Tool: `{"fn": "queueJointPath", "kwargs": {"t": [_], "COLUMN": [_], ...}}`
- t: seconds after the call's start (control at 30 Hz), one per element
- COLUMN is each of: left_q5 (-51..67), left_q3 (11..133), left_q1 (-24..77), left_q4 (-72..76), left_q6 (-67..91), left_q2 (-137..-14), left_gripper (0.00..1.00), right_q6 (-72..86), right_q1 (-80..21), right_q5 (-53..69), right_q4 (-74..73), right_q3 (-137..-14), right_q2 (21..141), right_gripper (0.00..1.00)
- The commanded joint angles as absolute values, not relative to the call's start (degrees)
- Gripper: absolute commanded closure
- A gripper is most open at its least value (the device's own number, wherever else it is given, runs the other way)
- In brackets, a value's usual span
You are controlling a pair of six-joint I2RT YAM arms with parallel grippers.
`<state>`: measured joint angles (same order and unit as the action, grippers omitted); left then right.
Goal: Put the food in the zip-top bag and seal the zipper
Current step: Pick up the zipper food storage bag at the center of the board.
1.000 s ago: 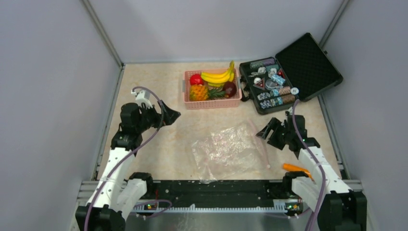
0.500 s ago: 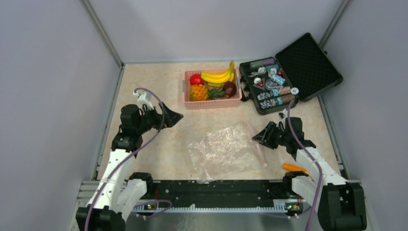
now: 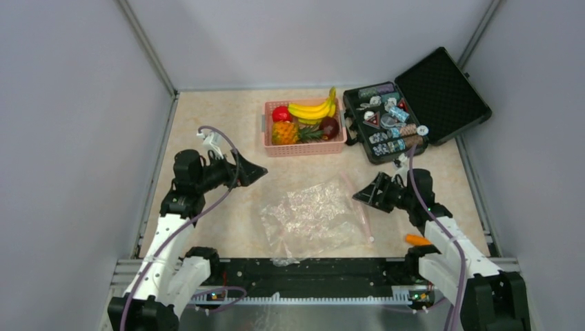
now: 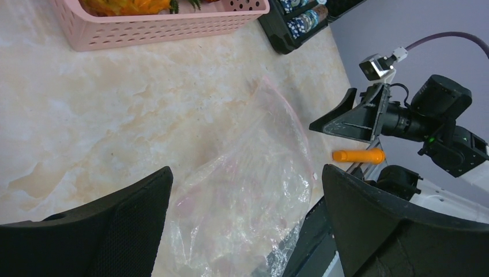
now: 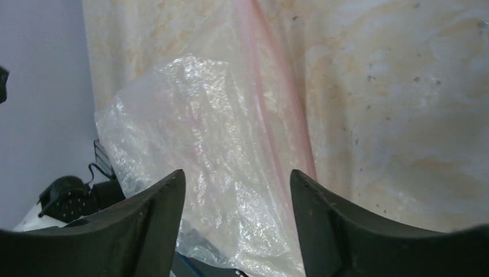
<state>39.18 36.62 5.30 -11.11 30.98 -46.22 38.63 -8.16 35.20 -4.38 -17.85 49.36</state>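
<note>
The zip-top bag lies flat and empty on the tabletop, near the front edge and between the 2 arms, where either can reach it. Its zipper, a pale-pink strip, runs along the bag's right-hand edge, so the mouth faces the right arm.

The right end effector hovers just over that strip, nose pointing left across the bag. Its jaws stand moderately apart with nothing between them; the wrist view shows crinkled plastic and the pink line in the gap below. This looks like an approach to pinch the mouth edge and lift it open.

The left end effector is spread wide and empty, held above bare tabletop left of the bag and angled toward it, probably waiting to help hold the mouth or fetch fruit.

All the food sits in the pink basket at the back: banana bunch, pineapple, red fruit and maroon fruit. Nothing is bagged yet.
</note>
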Motion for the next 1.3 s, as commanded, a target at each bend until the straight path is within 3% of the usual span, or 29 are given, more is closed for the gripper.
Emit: {"fn": "queueJointPath", "kwargs": {"t": [0.0, 0.07, 0.2, 0.37, 0.4, 0.5, 0.57, 0.63, 0.7, 0.87, 1.27], "left_q5": [42.0, 42.48, 42.7, 43.02, 43.02, 43.83, 43.42, 42.59, 41.58, 39.62, 30.88], "left_q3": [37.03, 37.07, 37.15, 37.51, 37.59, 38.05, 38.4, 38.48, 38.64, 40.77, 46.45], "left_q1": [5.77, 5.95, 6.15, 6.61, 6.8, 7.67, 8.62, 9.65, 10.92, 14.84, 20.26], "left_q4": [-8.62, -8.61, -8.64, -8.53, -8.53, -8.61, -9.14, -9.23, -9.23, -9.36, -15.68], "left_q6": [30.28, 29.96, 29.45, 29.71, 29.75, 29.79, 29.72, 29.75, 29.79, 29.38, 24.71], "left_q2": [-45.09, -44.97, -45.31, -45.87, -46.08, -46.82, -47.23, -47.45, -47.59, -49.33, -51.19], "left_gripper": [0.01, 0.01, 0.01, 0.01, 0.01, 0.01, 0.01, 0.01, 0.01, 0.01, 0.01], "right_q6": [33.52, 33.29, 35.47, 35.2, 35.11, 35.63, 36.69, 37.66, 39.12, 40.29, 26.75], "right_q1": [-8.57, -8.54, -9.23, -15.23, -16.02, -16.93, -16.88, -16.93, -17.02, -18.42, -23.13], "right_q5": [25.8, 27.43, 38.09, 39.07, 39.17, 39.0, 38.68, 38.85, 39.78, 43.35, 37.68], "right_q4": [-12.06, -10.41, 0.91, 4.58, 5.04, 6.19, 7.45, 8.62, 10.75, 17.29, 4.32], "right_q3": [-20.25, -19.39, -15.74, -16.29, -16.66, -17.5, -17.4, -17.21, -16.85, -15.61, -24.13], "right_q2": [50.18, 52.7, 59.19, 61.14, 60.97, 60.32, 59.45, 58.61, 57.77, 52.86, 45.41], "right_gripper": [0.29, 0.28, 0.41, 0.51, 0.55, 0.8, 0.84, 0.95, 1.0, 1.0, 1.0]}}
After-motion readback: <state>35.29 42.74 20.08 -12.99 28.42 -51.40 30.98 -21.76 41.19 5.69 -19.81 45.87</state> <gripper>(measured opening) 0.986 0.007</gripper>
